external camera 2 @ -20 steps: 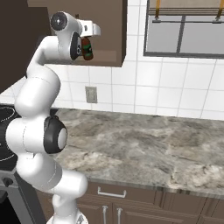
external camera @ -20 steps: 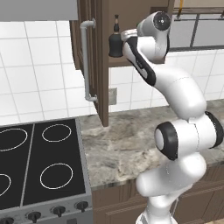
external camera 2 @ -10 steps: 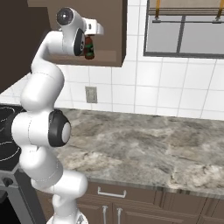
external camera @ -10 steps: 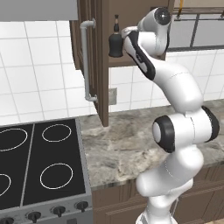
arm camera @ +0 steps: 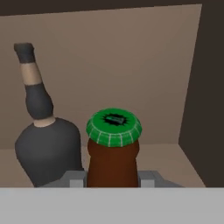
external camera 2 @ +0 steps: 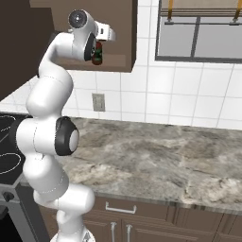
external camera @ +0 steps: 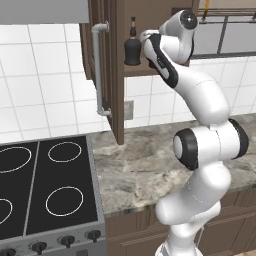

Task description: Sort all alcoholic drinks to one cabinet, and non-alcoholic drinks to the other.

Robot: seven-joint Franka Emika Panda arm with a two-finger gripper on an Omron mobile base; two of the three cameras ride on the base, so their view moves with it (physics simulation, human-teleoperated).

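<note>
1. Gripper [arm camera: 113, 177] grasp: the jaws are drawn in narrow on the neck of the slim brown beer bottle [arm camera: 113, 151], whose green cap faces the hand view straight on; a grey finger [arm camera: 151, 177] shows on each side of the neck.
2. Beer bottle place: inside the open wall cabinet [external camera: 150, 69], over its bottom board. In the right base view it [external camera 2: 97, 54] hangs upright below the wrist, near the cupboard's front edge — whether its base touches the board, I cannot tell.
3. Squat black bottle [arm camera: 43, 144]: stands on the same board, just left of the beer bottle and a little farther in. In the left base view it [external camera: 132, 47] sits close to the cabinet's left wall, with the arm's hand just to its right.
4. Open room inside: right of the beer bottle the board lies bare up to the cabinet's right side wall [arm camera: 203, 100], and the back wall stands well behind both bottles.
5. Edges: the cabinet door [external camera: 117, 75] stands swung out toward the camera on the left, its long grey handle [external camera: 100, 70] on the outer face — the arm reaches in to the right of that door.
6. Below: the marbled counter [external camera 2: 156, 160] lies well under the cabinet, with the black cooktop [external camera: 40, 195] at its left end.
</note>
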